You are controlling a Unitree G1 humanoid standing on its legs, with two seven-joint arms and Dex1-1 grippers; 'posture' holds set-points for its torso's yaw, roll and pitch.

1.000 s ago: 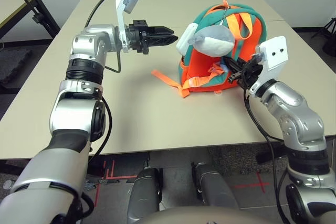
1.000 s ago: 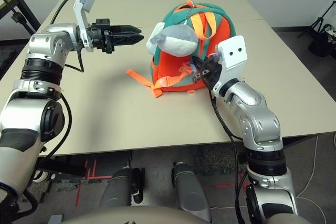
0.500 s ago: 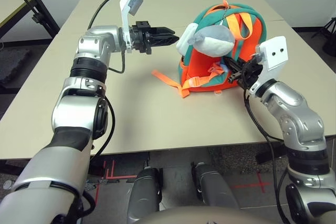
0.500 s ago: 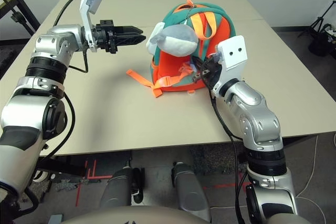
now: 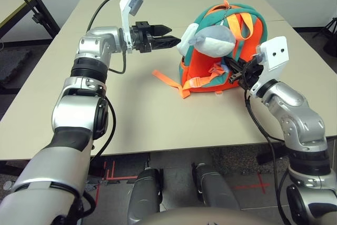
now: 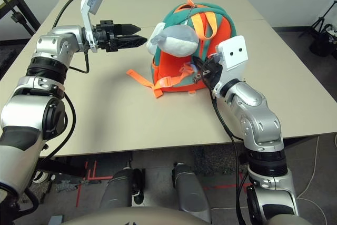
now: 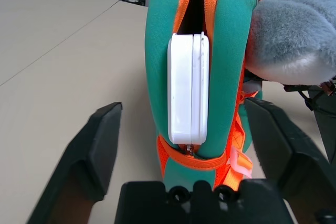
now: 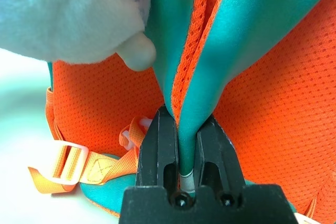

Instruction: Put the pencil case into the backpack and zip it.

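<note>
The backpack (image 5: 218, 61) is a small orange mesh bag with teal trim, standing upright on the beige bench (image 5: 158, 114). Loose orange straps (image 5: 168, 80) trail from its base across the bench, and a grey plush charm (image 5: 213, 39) hangs against its upper part. The pencil case (image 7: 189, 85) is a flat white case with rounded corners and a seam running down its narrow edge. It is wedged part-way into the open teal-edged slot on the side of the backpack, with one end still sticking out.

The left hand (image 5: 169, 34) is level with the upper part of the bag, its two black fingers spread wide apart. In the left wrist view the case sits straight ahead between the spread fingers (image 7: 100, 145), touching neither; the hand holds nothing.

The right hand (image 5: 239, 72) is at the opposite side of the bag, low down. The right wrist view shows its fingers (image 8: 157, 150) pressed close together on a fold of the teal edging, pinching the backpack; the charm hangs just above them.

The exposed end of the case points toward the left hand. In the left wrist view the visible end stands tall and narrow, upright along the slot of the bag. The backpack's long axis is vertical.
</note>
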